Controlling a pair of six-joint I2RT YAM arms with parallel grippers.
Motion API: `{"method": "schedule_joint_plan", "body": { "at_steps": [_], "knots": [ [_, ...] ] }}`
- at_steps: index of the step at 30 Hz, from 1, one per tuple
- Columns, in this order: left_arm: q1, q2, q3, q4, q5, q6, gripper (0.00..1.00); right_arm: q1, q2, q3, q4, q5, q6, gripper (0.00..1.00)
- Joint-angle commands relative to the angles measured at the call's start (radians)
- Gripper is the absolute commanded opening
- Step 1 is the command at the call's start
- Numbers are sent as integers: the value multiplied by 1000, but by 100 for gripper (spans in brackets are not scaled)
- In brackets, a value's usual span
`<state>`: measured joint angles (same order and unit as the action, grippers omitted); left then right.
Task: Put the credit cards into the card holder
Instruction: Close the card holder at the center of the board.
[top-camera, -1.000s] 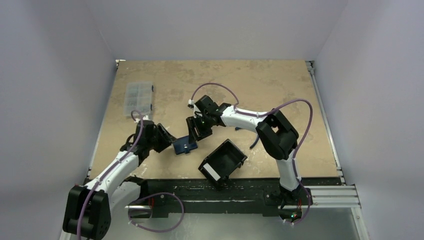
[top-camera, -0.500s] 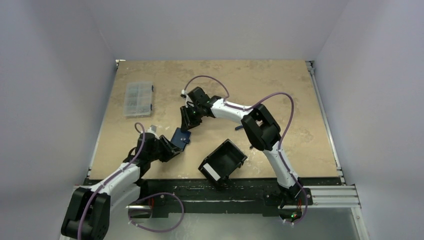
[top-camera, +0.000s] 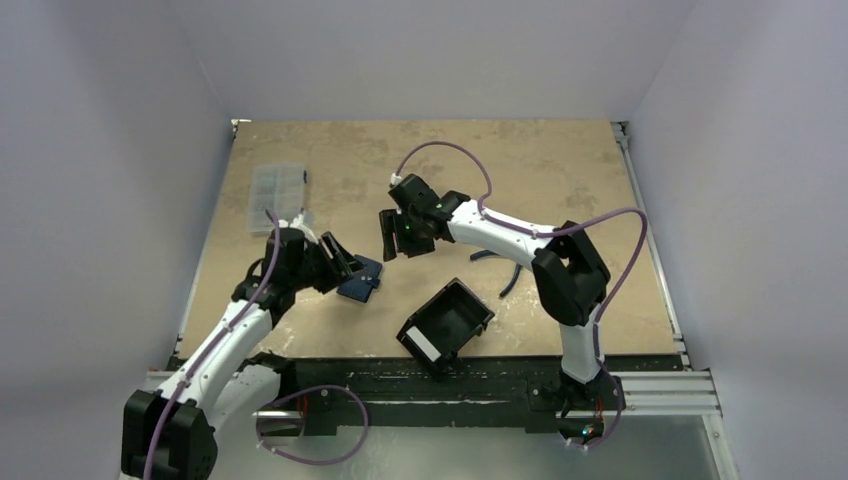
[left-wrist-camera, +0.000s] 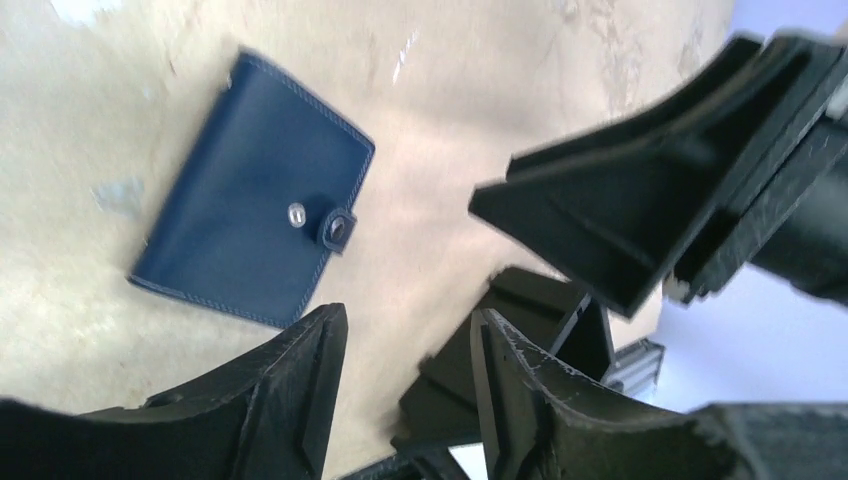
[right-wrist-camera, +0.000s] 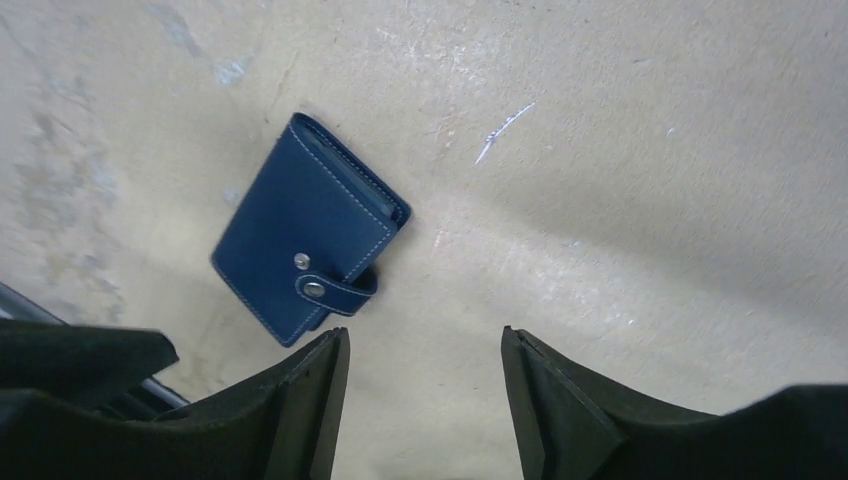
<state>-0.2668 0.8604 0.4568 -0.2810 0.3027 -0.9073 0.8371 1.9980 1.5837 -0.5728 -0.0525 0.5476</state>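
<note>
Left end effector (left-wrist-camera: 408, 322): released. Its 2 black fingers (left-wrist-camera: 300, 390) stand spread with worktop and part of the black tray in the gap, nothing gripped. In the left wrist view, the small flat dark navy-blue folding card holder (left-wrist-camera: 250, 235) lies just ahead of the tips and off to one side, apart from both fingers.

Right end effector (right-wrist-camera: 422, 340): also released, jaws wide and empty. It hangs above the worktop looking down. In its wrist view, the card holder lies beyond the fingertips and left of the gap, not touched.

Card holder: folded shut and lying flat on the worktop. A short strap wraps over 1 edge and is fastened with a small pale snap, and a 2nd pale stud sits next to it.

From the top view, we place the card holder just beside the left end effector's tip, left of centre. The right end effector is near it, farther back and to the right. The 2 end effectors face each other across the card holder.

Beige mottled worktop (top-camera: 560, 180): a black box-shaped tray with a white label (top-camera: 445, 322) sits toward the near edge, right of the card holder and apart from it. A clear plastic compartment box (top-camera: 277, 190) lies at the far left, partly behind the left arm.
</note>
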Motion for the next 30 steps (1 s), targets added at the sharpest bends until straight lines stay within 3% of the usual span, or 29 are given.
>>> {"method": "schedule_joint_plan", "body": {
  "at_steps": [1,7,10,13,16,20,30],
  "knots": [
    [42,93,110,-66,-72,115,48,21,-51,-65,93,-7,183,65],
    [61,248,99,48,-39,140,30,61,-29,-70,172,-64,257,62],
    [63,286,90,77,-56,159,31,60,-16,-78,207,-104,243,60],
    [66,310,101,56,-129,185,32,60,9,-70,208,-126,249,51],
    [65,346,93,67,-161,197,30,63,7,-96,247,-130,291,50],
    [65,419,62,106,-153,188,22,63,8,-120,273,-129,320,41],
    [66,414,24,107,-178,191,6,63,74,-87,307,-153,314,39]
  ]
}}
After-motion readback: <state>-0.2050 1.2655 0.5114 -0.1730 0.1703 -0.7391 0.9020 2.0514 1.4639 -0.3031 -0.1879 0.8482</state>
